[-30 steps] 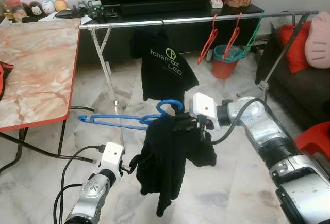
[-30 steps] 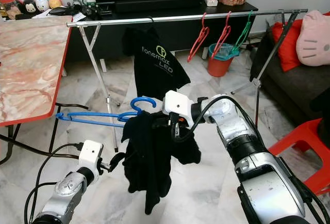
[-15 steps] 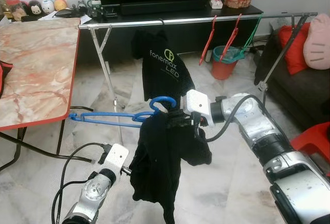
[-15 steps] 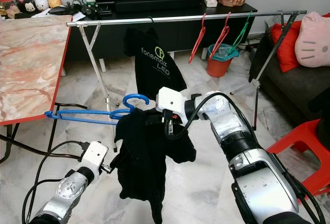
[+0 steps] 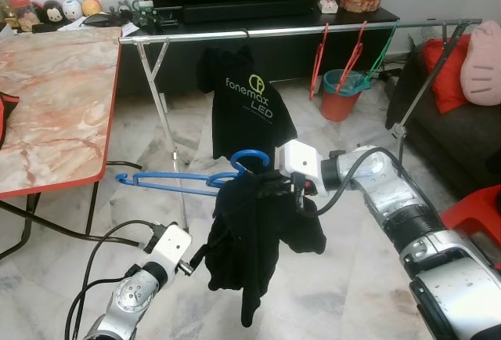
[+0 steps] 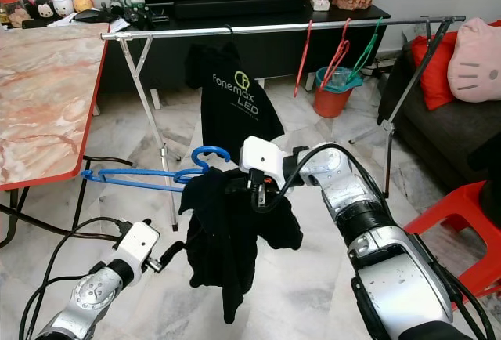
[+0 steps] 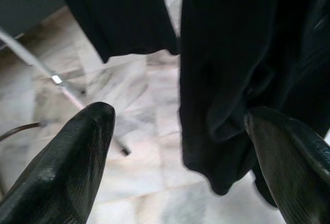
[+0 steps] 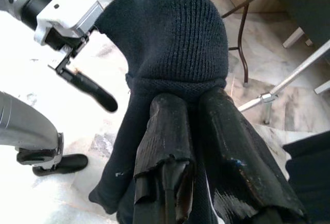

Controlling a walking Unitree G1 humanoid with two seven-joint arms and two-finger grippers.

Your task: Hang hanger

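Left eye view: right end effector (image 5: 275, 187) extended, pinching blue hanger (image 5: 188, 179).

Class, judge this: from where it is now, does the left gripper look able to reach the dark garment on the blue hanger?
Probably yes: the left gripper is open beside the dark garment's lower edge with nothing between.

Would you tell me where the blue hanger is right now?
The blue hanger is held mid-air by the right gripper, black garment draped on it, before the rail.
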